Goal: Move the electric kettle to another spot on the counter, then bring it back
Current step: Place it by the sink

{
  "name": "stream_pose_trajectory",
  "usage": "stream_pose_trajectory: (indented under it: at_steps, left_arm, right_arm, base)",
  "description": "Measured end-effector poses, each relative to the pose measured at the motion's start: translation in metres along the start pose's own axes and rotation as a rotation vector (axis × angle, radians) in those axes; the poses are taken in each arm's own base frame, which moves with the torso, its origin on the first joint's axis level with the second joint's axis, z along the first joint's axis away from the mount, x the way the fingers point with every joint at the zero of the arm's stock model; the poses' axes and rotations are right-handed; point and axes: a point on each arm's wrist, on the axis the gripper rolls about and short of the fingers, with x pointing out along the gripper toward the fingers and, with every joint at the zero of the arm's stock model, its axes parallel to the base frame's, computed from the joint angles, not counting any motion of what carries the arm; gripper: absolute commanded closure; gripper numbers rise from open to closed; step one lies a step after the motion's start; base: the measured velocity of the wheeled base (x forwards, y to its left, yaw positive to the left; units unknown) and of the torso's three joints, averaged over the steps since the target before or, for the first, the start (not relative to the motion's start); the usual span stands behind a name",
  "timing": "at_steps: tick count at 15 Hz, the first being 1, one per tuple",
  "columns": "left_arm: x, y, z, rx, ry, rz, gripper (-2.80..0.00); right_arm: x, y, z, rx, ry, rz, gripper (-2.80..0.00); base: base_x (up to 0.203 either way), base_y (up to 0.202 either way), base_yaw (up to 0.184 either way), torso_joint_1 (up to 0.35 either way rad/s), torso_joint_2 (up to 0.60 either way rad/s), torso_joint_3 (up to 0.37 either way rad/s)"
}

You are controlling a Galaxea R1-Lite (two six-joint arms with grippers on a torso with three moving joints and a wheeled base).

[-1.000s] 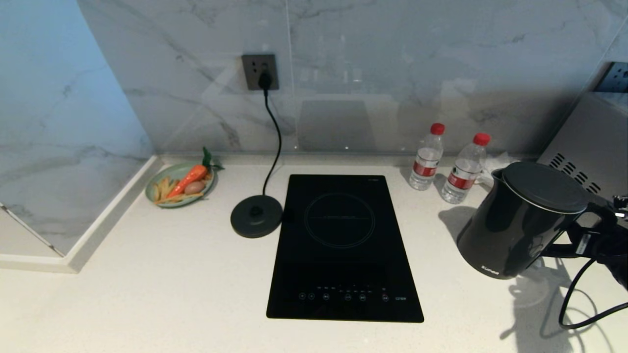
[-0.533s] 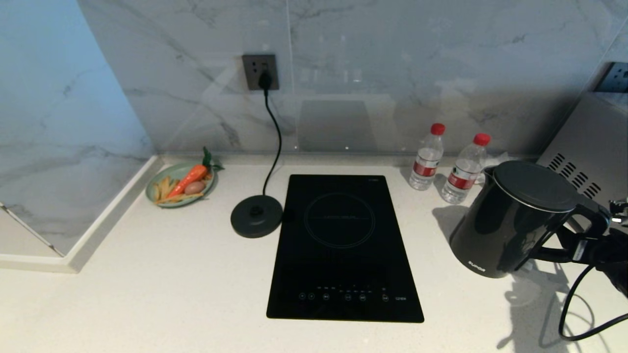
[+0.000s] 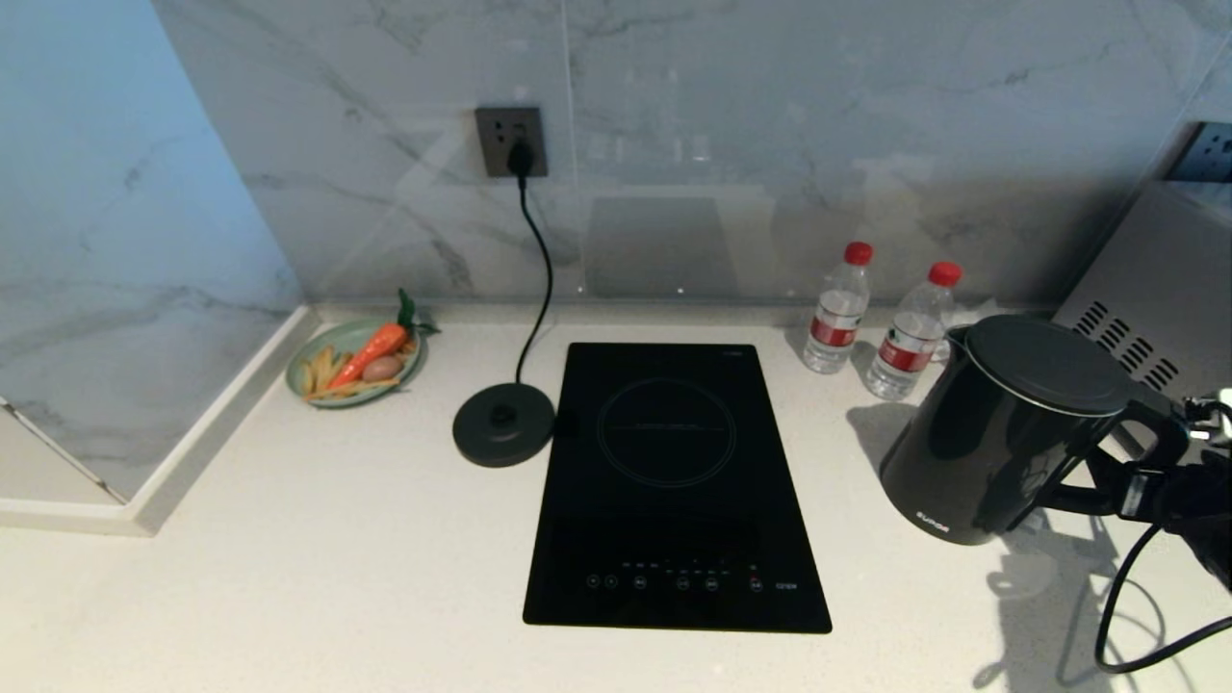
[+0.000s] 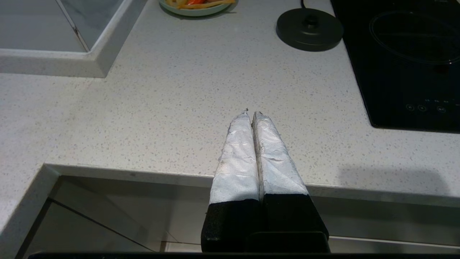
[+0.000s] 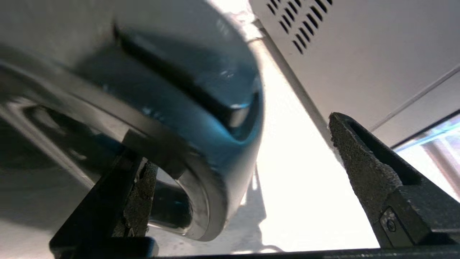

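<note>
right gripper [image 5: 237,172]: fingers standing wide apart around loop handle of glossy black electric kettle [image 3: 1001,433] | left gripper [image 4: 252,114]: fingers pressing together, holding nothing

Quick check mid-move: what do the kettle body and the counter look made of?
The electric kettle: probably glossy black plastic or coated metal; it mirrors its surroundings, while the lid looks matte. The counter: likely speckled white stone or composite, with fine flecks and a dull sheen.

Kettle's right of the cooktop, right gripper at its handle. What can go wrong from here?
1. The right gripper is open around the handle; lifting before it closes could tip the electric kettle.
2. The kettle's spout side is close to the water bottles; a swing could knock them.
</note>
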Motion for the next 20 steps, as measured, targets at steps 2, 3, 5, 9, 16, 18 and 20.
stream_pose_trajectory:
  at_steps: [2,3,5,9,16,18,20]
  left_arm:
    - [0.000,0.000,0.000,0.000,0.000,0.000,0.00]
    - [0.000,0.000,0.000,0.000,0.000,0.000,0.00]
    - [0.000,0.000,0.000,0.000,0.000,0.000,0.00]
    - [0.000,0.000,0.000,0.000,0.000,0.000,0.00]
    - [0.000,0.000,0.000,0.000,0.000,0.000,0.00]
    - [0.000,0.000,0.000,0.000,0.000,0.000,0.00]
    - [0.000,0.000,0.000,0.000,0.000,0.000,0.00]
  right_arm:
    - [0.003,0.005,0.000,-0.007,0.012,-0.053,-2.80]
    - [0.004,0.007,0.000,-0.008,0.013,-0.064,-2.80]
    - [0.006,0.011,0.000,-0.010,0.019,-0.084,-2.80]
    - [0.008,0.015,0.001,-0.011,0.022,-0.121,-2.80]
    - [0.002,0.031,0.004,-0.024,0.017,-0.103,-2.80]
    - [-0.005,0.036,0.007,-0.034,0.012,-0.084,-2.80]
    - [-0.015,0.042,0.008,-0.046,0.011,-0.064,-2.80]
  base:
    - [0.000,0.000,0.000,0.000,0.00,0.000]
    - [0.000,0.000,0.000,0.000,0.00,0.000]
    - [0.000,0.000,0.000,0.000,0.00,0.000]
    - [0.000,0.000,0.000,0.000,0.00,0.000]
    - [0.000,0.000,0.000,0.000,0.00,0.000]
    - [0.000,0.000,0.000,0.000,0.00,0.000]
    - [0.000,0.000,0.000,0.000,0.00,0.000]
